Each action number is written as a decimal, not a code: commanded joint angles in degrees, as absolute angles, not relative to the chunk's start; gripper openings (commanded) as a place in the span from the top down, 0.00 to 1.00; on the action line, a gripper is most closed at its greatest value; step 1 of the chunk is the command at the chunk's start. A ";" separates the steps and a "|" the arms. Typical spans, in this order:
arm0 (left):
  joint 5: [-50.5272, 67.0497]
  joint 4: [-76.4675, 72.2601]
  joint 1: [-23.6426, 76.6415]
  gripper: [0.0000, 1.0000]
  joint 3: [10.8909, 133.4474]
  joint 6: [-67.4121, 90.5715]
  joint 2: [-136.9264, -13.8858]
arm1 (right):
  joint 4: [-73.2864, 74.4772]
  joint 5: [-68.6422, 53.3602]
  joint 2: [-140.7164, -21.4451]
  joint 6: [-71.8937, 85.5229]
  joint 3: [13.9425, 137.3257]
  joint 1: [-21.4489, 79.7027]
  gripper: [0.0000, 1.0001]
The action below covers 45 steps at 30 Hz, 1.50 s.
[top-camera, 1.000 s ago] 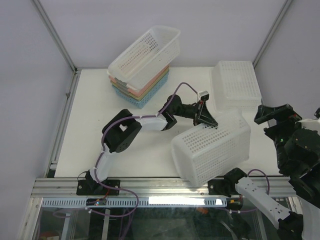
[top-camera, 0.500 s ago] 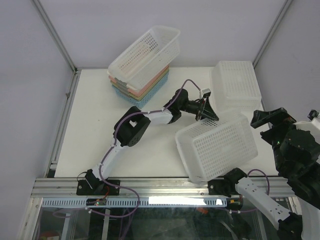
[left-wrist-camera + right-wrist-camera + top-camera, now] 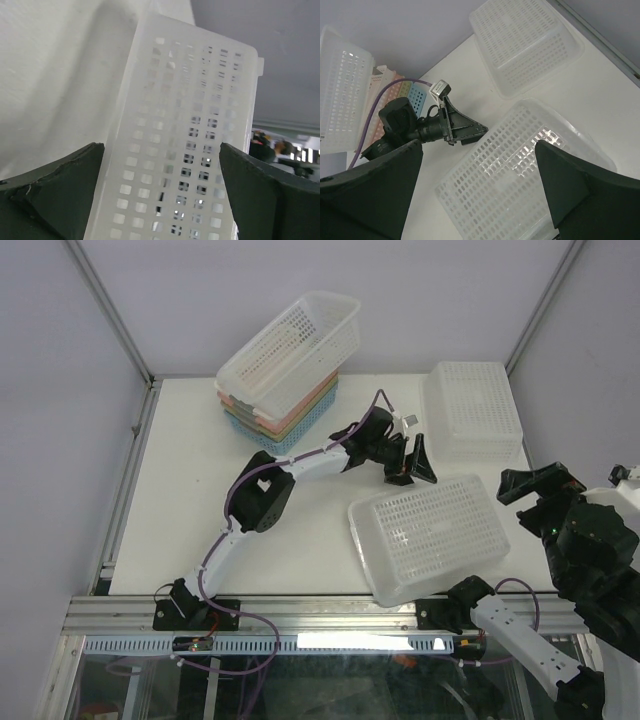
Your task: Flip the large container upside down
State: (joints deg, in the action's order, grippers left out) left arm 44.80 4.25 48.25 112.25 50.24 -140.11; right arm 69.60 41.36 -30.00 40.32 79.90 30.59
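Observation:
The large container (image 3: 430, 535), a white perforated basket, lies bottom-up and flat on the table at the near right. It also fills the lower right wrist view (image 3: 520, 185). My left gripper (image 3: 412, 462) stands open just past the container's far edge and holds nothing. In the left wrist view the container's perforated wall (image 3: 185, 125) stands between the spread fingers (image 3: 55, 190), apart from both. My right gripper (image 3: 535, 495) hangs open to the right of the container, above table level. Its fingers (image 3: 370, 195) frame the basket from above.
A second white basket (image 3: 470, 408) lies upside down at the back right. A stack of coloured baskets topped by a tilted white one (image 3: 290, 360) stands at the back left. The table's near edge (image 3: 300, 595) runs just under the container.
The left gripper has opened and let go of the container. The container has dropped from tilted on its side to flat, bottom up. The left arm has come down lower.

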 commanded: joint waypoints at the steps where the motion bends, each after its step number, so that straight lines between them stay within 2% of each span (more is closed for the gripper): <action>1: 32.05 18.79 48.27 0.01 117.51 34.75 -134.84 | 69.47 40.32 -30.44 42.21 79.32 30.60 0.01; 12: 15.00 25.97 48.91 0.01 120.38 25.28 -130.79 | 70.93 39.44 -30.82 43.15 77.68 30.64 0.01; 16: 4.60 27.79 51.10 0.01 117.89 21.73 -123.42 | 71.72 38.60 -31.38 42.94 75.57 30.60 0.01; 19: -2.76 27.78 53.92 0.01 111.59 20.95 -115.31 | 70.33 36.04 -32.11 41.64 72.10 30.66 0.01; 23: -10.07 28.01 56.58 0.01 99.41 20.96 -103.64 | 64.68 27.64 -33.42 37.36 66.11 30.65 0.01; 30: -25.78 30.27 57.61 0.01 75.15 23.55 -77.40 | 50.43 2.50 -39.04 28.95 58.88 30.70 0.01; 32: -31.28 33.42 56.78 0.01 72.35 24.60 -71.33 | 45.77 -4.92 -42.14 29.06 56.87 30.78 0.01; 35: -31.98 41.32 50.74 0.01 73.73 27.02 -66.56 | 36.20 -12.56 -46.58 31.79 53.14 33.38 0.01; 37: -33.04 44.88 47.15 0.01 74.24 28.14 -64.85 | 32.36 -10.63 -49.49 33.91 51.72 38.91 0.01; 41: -32.31 46.48 42.49 0.01 73.44 29.95 -62.97 | 32.35 3.22 -58.80 36.13 53.90 53.80 0.01; 45: -31.54 46.93 39.85 0.01 73.38 30.33 -62.93 | 37.71 11.03 -68.30 37.10 57.33 58.41 0.01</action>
State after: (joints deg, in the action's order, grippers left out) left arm -30.70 45.56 41.54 72.97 28.71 -63.46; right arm 37.54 1.69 -62.63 34.98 53.04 55.70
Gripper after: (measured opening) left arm 0.991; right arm 0.991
